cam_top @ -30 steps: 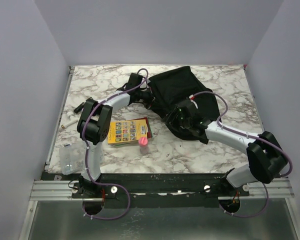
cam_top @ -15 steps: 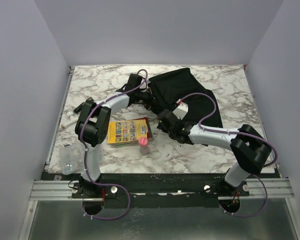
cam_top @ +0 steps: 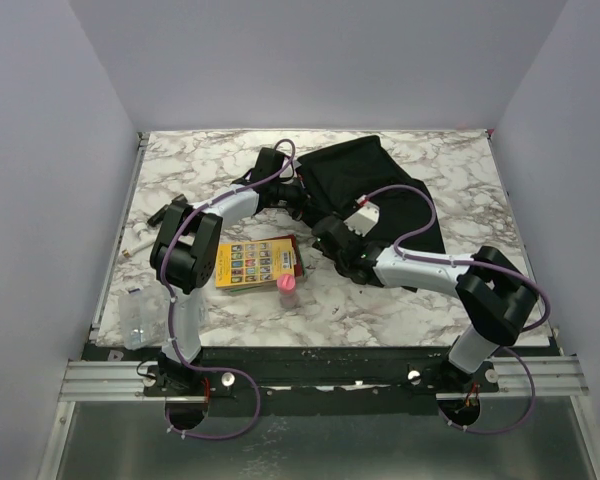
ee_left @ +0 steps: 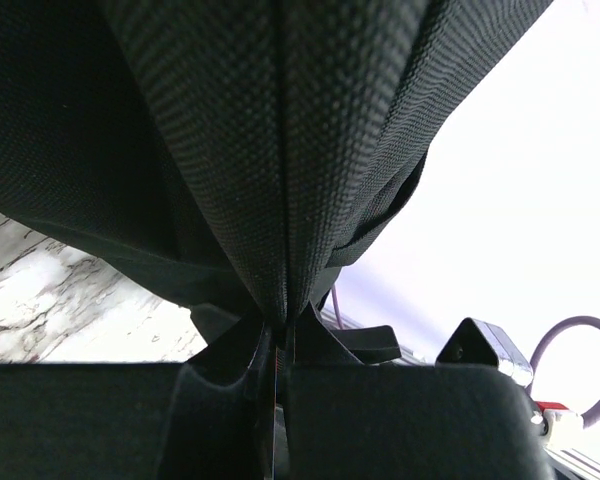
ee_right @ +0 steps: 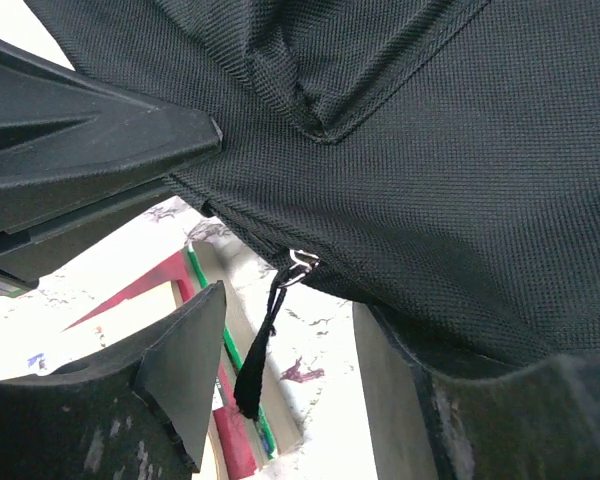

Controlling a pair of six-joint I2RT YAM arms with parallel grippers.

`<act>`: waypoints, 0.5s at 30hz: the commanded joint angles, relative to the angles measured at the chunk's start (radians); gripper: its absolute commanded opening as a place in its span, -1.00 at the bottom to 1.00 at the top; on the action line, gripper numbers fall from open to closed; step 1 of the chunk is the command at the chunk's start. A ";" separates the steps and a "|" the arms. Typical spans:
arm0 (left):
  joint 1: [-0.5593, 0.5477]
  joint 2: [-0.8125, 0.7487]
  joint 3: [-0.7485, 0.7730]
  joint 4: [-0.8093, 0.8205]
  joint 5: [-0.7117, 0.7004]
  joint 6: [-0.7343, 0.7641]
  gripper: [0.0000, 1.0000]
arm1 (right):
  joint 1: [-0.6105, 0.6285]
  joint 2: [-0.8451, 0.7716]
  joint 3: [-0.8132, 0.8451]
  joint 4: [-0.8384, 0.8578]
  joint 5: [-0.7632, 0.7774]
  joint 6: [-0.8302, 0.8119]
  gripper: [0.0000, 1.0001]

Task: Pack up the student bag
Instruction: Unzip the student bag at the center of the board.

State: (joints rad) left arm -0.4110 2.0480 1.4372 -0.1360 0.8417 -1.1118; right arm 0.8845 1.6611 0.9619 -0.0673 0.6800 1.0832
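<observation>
The student bag [cam_top: 380, 185], a large black fabric backpack, lies at the back right of the marble table. My left gripper [cam_top: 298, 196] is at its left edge. In the left wrist view the gripper [ee_left: 280, 335] is shut on a fold of the bag's fabric [ee_left: 230, 130] along a seam and holds it lifted. My right gripper [cam_top: 326, 234] is at the bag's near left corner. In the right wrist view the gripper [ee_right: 295, 330] is open, and a black zip pull [ee_right: 255, 350] hangs from the bag [ee_right: 460, 150] between the fingers, untouched.
A yellow picture book [cam_top: 252, 263] with a red edge lies left of the right gripper; it also shows in the right wrist view [ee_right: 140, 290]. A small pink-capped bottle [cam_top: 287, 288] stands by it. A clear plastic box [cam_top: 137, 317] and a white pen [cam_top: 138, 240] lie at the left edge.
My right gripper has turned, staying at the bag's near left corner by the zip pull. The left gripper still holds the bag's edge in the same place.
</observation>
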 commanded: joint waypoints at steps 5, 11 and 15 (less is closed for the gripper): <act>-0.005 -0.046 -0.007 0.026 0.087 -0.023 -1.00 | -0.015 -0.017 0.033 -0.131 0.017 0.236 0.32; -0.006 -0.051 -0.010 0.028 0.082 -0.018 -1.00 | -0.025 -0.019 0.016 -0.165 0.034 0.333 0.09; 0.006 -0.034 0.002 0.029 0.088 -0.012 -1.00 | -0.028 -0.025 0.037 -0.179 0.038 0.284 -0.28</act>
State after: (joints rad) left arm -0.4126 2.0476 1.4300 -0.1280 0.8505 -1.1229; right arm 0.8692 1.6543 0.9764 -0.1810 0.6682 1.3582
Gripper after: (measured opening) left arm 0.025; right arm 0.435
